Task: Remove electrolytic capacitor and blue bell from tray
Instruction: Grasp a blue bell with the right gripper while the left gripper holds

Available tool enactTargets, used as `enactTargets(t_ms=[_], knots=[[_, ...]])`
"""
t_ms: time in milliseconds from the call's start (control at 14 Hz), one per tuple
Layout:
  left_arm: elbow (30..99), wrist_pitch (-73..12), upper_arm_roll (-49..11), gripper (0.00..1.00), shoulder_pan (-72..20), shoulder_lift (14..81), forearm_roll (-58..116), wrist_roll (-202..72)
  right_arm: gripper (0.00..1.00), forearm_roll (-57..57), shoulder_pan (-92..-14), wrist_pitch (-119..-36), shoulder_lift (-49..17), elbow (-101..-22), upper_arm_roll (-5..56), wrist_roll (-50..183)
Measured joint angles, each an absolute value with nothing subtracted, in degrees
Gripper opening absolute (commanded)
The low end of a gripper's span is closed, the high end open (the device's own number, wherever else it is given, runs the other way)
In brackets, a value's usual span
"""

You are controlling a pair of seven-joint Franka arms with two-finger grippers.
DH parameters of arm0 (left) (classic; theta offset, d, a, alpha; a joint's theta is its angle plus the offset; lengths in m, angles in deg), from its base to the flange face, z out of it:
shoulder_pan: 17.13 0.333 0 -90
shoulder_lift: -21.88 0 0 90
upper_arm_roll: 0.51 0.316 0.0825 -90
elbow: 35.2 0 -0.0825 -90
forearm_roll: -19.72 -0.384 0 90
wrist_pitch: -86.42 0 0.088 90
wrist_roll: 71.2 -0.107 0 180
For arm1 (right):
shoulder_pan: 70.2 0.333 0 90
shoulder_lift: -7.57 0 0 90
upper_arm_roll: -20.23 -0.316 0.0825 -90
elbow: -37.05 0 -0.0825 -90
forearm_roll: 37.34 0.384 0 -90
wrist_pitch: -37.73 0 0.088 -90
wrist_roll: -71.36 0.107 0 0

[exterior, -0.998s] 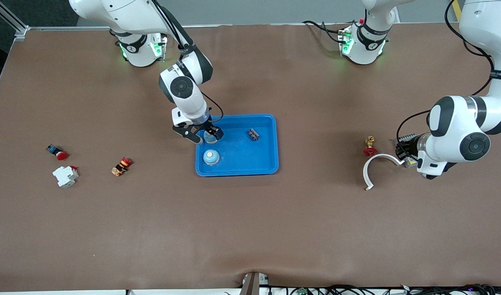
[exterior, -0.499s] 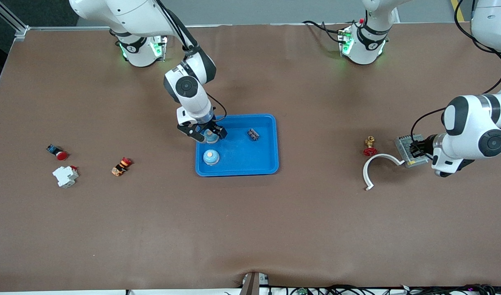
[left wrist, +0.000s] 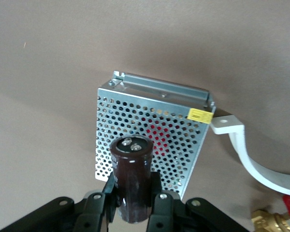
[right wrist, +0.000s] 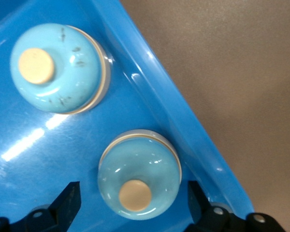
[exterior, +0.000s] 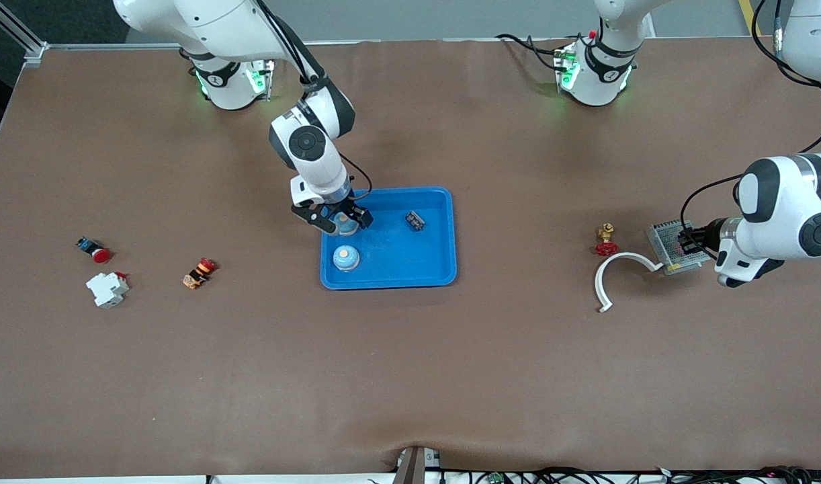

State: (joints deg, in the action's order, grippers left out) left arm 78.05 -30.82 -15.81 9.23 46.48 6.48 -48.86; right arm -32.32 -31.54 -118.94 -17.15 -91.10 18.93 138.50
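A dark brown capacitor [left wrist: 131, 179] stands upright in my left gripper [left wrist: 133, 188], which is shut on it over a perforated metal box [left wrist: 154, 130] at the left arm's end of the table [exterior: 672, 243]. My right gripper [right wrist: 133, 200] hangs low in the blue tray [exterior: 410, 262]. It is open around a light blue bell [right wrist: 139, 174] with a tan button, a gap showing on each side. That bell [exterior: 345, 224] sits by the tray's wall toward the right arm's end. A second bell [exterior: 346, 257] rests in the tray nearer the front camera.
A small dark part [exterior: 415, 220] lies in the tray. A white curved clamp [exterior: 615, 272] and a red-handled brass valve [exterior: 606, 240] lie beside the metal box. A red push button [exterior: 95, 250], a white breaker [exterior: 107, 289] and an orange button [exterior: 199, 272] lie at the right arm's end.
The left arm has carried the capacitor toward its end of the table, uncovering the metal box. My right gripper has shifted slightly over the tray, staying around the bell.
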Motion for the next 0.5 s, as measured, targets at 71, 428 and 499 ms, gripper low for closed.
enactTargets(t_ms=[71, 428, 499], knots=[[78.1, -30.8, -15.8, 0.0, 9.3, 46.6, 6.5, -48.9, 0.56, -32.3, -31.5, -118.9, -17.1, -90.9, 18.9, 138.5], [78.1, -30.8, -16.1, 0.0, 9.2, 46.9, 6.5, -48.8, 0.06, -32.3, -31.5, -113.1, -16.5, -88.3, 19.1, 138.4], [78.1, -30.8, -16.2, 0.0, 9.0, 47.2, 6.5, -48.8, 0.0, -32.3, -31.5, -111.4, -16.4, -87.4, 19.1, 138.4]])
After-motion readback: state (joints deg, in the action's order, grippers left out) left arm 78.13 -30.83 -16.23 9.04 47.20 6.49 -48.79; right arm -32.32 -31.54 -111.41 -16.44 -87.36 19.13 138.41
